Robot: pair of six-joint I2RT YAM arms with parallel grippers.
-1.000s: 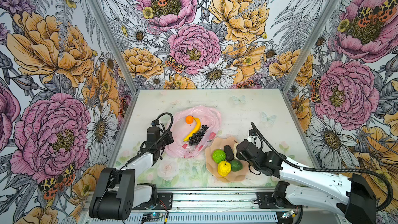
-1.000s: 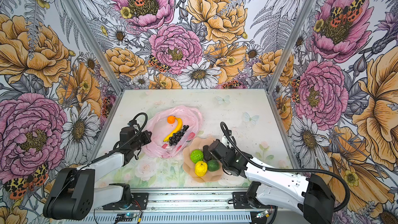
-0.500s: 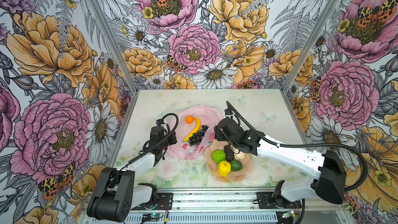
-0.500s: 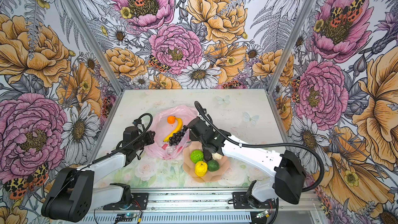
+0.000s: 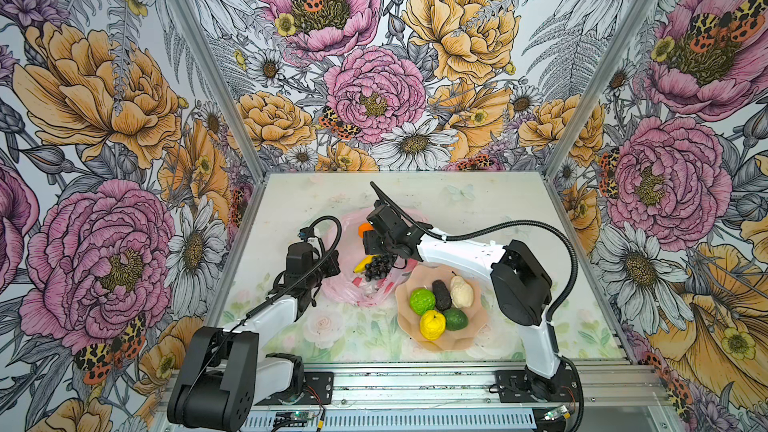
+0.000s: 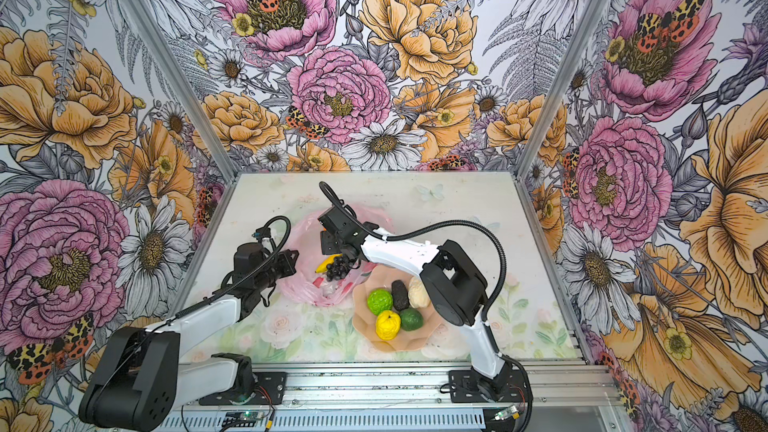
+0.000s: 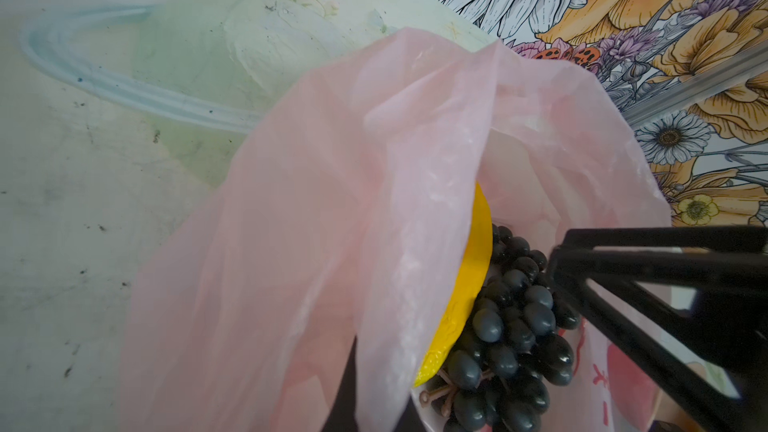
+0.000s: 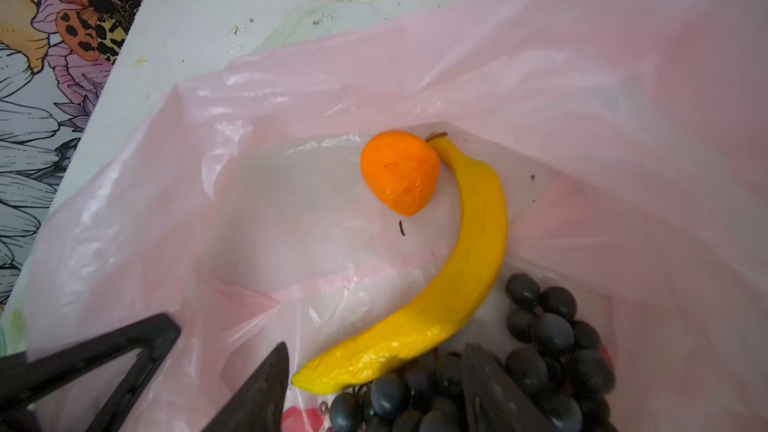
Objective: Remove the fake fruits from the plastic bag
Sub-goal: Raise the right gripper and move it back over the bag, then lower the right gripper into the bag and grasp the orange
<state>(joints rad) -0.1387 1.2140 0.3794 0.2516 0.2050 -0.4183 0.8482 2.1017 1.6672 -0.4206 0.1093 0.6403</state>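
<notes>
Five fruits [image 5: 432,324] sit on the near-right plate [image 5: 476,328], while banana [image 8: 469,251], orange [image 8: 399,172] and grapes [image 8: 552,326] lie in the bag [image 5: 345,290], its left edge pinched by the left gripper [image 5: 330,263], the right gripper [image 8: 374,367] spread wide over the grapes.

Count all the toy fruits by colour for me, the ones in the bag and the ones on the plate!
Yellow: 2, banana and lemon
Green: 2, bumpy lime-green fruit and dark green fruit
Orange: 1, the orange
Dark purple: 1, grape bunch
Blackish: 1, oblong fruit
Whitish: 1, lump
Total: 8
</notes>
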